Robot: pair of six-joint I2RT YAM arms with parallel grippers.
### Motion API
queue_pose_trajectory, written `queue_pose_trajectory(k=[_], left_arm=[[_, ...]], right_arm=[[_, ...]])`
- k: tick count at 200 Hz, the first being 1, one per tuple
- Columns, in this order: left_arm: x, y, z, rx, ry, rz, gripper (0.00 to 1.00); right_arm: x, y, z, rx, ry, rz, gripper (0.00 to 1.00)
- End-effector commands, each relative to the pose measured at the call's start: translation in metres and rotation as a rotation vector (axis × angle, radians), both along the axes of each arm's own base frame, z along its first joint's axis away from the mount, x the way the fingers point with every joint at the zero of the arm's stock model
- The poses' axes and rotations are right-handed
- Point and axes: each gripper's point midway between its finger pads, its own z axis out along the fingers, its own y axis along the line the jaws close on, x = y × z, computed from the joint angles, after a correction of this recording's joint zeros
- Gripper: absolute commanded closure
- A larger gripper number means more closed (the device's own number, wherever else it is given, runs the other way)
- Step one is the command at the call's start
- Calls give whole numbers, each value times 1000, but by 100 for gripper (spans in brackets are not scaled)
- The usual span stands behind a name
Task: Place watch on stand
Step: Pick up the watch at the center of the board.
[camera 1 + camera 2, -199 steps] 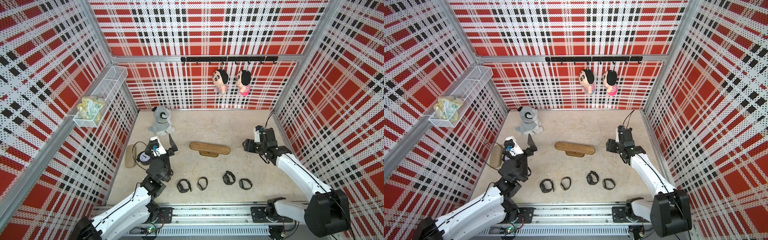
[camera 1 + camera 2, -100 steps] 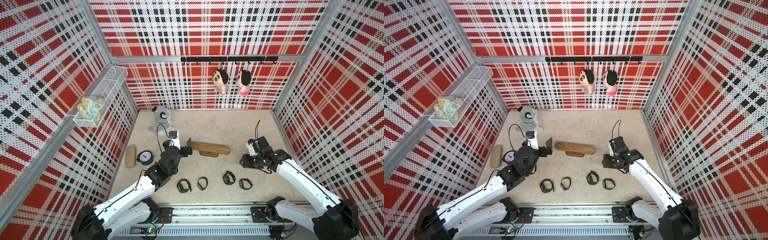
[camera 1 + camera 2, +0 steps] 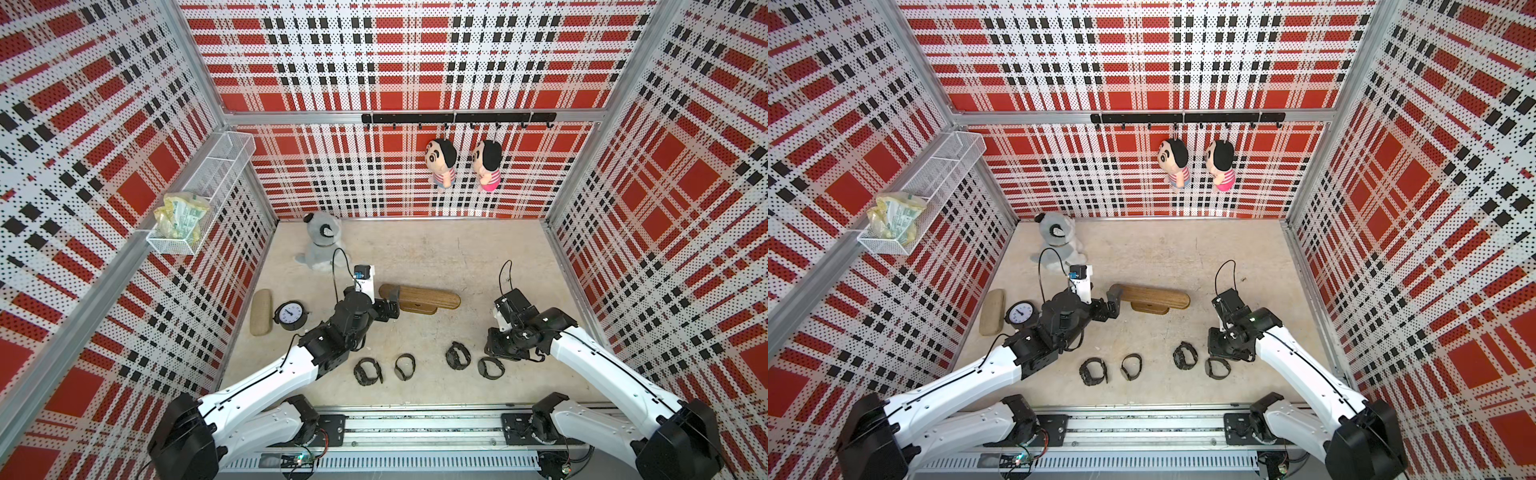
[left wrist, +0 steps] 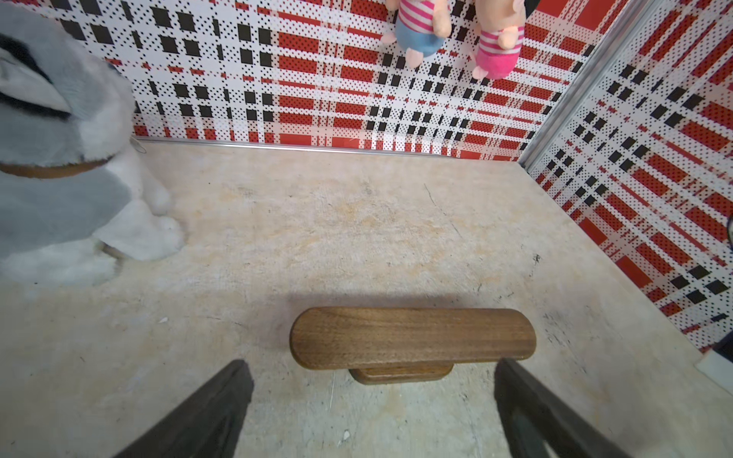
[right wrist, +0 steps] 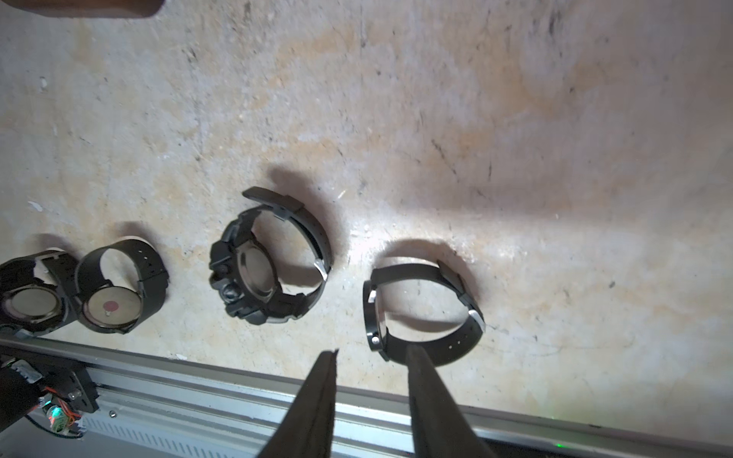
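The watch (image 5: 371, 317) I'm after is the end one of the row. It lies on its side on the floor (image 5: 515, 158) with its strap buckled into a loop, I take it so the loop can slip over an end of the stand (image 3: 424, 296). It sits just ahead of the right gripper (image 5: 373, 355), with the case edge in line with the gap between the tips and one tip overlapping the near strap. Those jaws stand partly spread, pinching nothing that I can see. The next watch (image 5: 269, 269) lies off to one side, clear of them. The left gripper (image 3: 390, 306) is spread wide and empty, the stand just ahead of its tips; I judge it's there to steady the stand.
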Motion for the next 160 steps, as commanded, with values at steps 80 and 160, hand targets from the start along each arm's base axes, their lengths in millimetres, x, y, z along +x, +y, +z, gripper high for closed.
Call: queue_pose_trajectory(k=[80,160], left_arm=[[-7,-12,-5,-13,31,-51,2],[-7,-13,-14,-15,41,-56,2]], right_arm=[[-22,5,-26,-16,81,19,72],[-21,9,-34,-21,82,37,67]])
